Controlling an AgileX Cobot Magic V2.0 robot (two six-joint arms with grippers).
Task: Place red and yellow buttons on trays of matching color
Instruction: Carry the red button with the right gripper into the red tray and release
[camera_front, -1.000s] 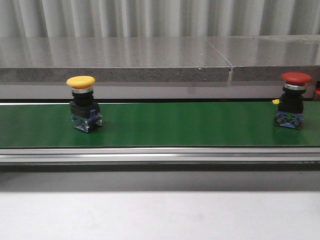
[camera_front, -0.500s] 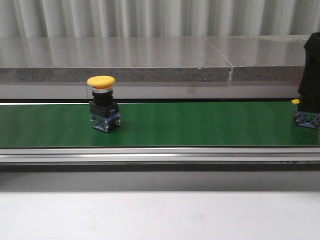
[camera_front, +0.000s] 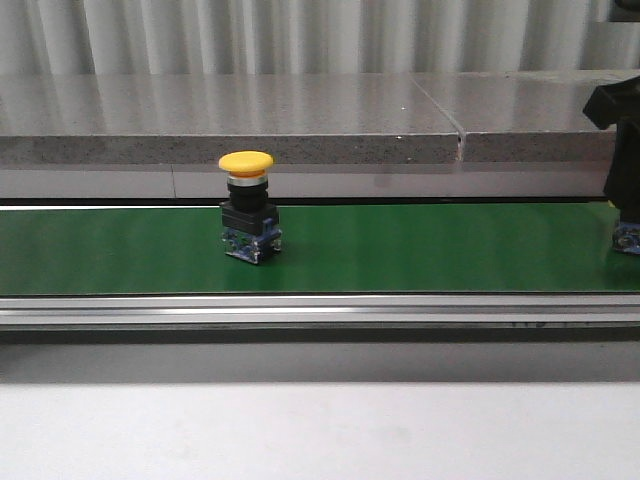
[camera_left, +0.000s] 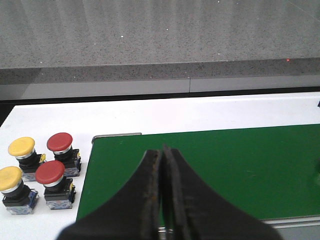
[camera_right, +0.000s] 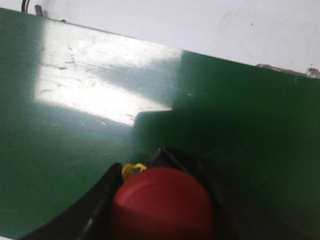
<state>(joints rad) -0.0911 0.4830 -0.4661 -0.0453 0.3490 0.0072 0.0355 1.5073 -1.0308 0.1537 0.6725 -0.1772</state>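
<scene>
The right gripper (camera_right: 162, 200) has its dark fingers (camera_right: 97, 200) on either side of a red button (camera_right: 162, 202), whose domed cap fills the space between them; whether they actually press on it cannot be told. In the front view this arm shows only as a black shape (camera_front: 620, 150) at the right edge, over the blue base of the button. The left gripper (camera_left: 162, 192) hangs with its two fingers together, tips touching, above the green conveyor belt (camera_front: 420, 245).

The belt runs across the table, with a grey stone ledge (camera_front: 300, 115) behind it and an aluminium rail (camera_front: 300, 310) along its near side. A yellow button (camera_front: 248, 220) stands upright on the belt, left of centre and well apart from the right arm, its yellow cap on a black body with a blue base.

In the left wrist view, four more buttons stand on the white table beside the belt's end: two yellow ones (camera_left: 21, 150) and two red ones (camera_left: 60, 145), close together.
</scene>
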